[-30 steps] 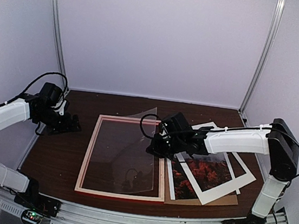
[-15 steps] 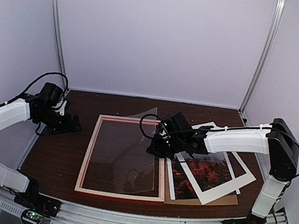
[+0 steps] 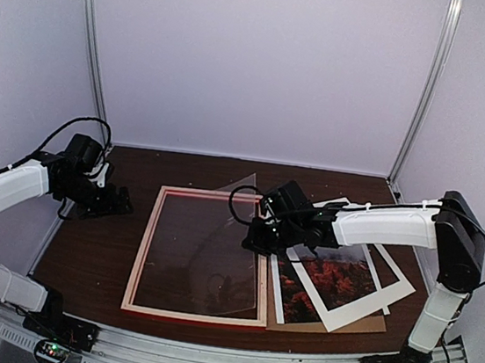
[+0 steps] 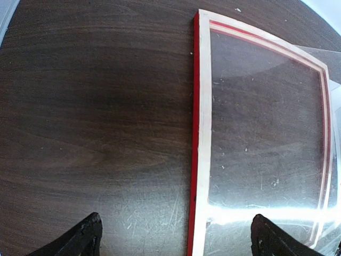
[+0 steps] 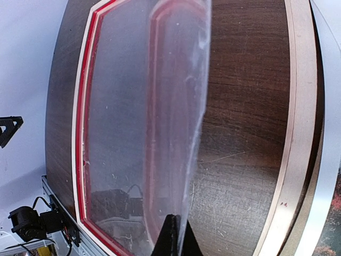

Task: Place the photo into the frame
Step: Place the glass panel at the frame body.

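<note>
While the right gripper [image 3: 256, 236], pinched shut on an edge of the clear sheet [image 3: 219, 232], has crept only slightly rightward, the sheet still leans tilted over the frame [image 3: 139, 262]. The left gripper [image 3: 116, 201] waits wide open left of the frame. The photo [image 3: 337, 277] lies outside it under the white mat [image 3: 392, 293], so insertion looks some steps off.

Plain pale lilac wall panels [image 3: 257, 59] are enclosing a dark brown wood-grain table [image 3: 191, 168] on three sides. Two slim silver metal posts [image 3: 96, 48] are rising from its far corners. Soft, even light is falling throughout.
</note>
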`<state>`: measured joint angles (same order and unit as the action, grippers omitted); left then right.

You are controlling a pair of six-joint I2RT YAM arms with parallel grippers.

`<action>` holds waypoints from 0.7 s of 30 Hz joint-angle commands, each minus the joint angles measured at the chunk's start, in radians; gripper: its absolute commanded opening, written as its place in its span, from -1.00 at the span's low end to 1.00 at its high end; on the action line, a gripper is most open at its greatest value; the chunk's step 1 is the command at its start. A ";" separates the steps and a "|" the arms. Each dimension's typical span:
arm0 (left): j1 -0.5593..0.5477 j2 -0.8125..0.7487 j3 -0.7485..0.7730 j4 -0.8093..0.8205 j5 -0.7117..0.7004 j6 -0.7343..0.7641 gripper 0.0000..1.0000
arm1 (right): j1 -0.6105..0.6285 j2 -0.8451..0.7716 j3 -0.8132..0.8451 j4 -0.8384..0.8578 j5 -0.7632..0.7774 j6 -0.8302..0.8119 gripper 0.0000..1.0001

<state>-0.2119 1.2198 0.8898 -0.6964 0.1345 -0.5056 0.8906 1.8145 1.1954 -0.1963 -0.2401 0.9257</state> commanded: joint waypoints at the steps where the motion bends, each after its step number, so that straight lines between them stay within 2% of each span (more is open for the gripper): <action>1: -0.009 0.006 0.000 0.037 0.001 0.008 0.95 | -0.006 -0.006 0.028 -0.021 0.019 -0.021 -1.00; 21: -0.023 0.016 -0.019 0.052 0.002 0.004 0.95 | -0.005 0.010 0.040 0.046 -0.047 -0.047 -1.00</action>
<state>-0.2199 1.2251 0.8898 -0.6956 0.1337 -0.5060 0.8902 1.8179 1.2057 -0.1989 -0.2619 0.9127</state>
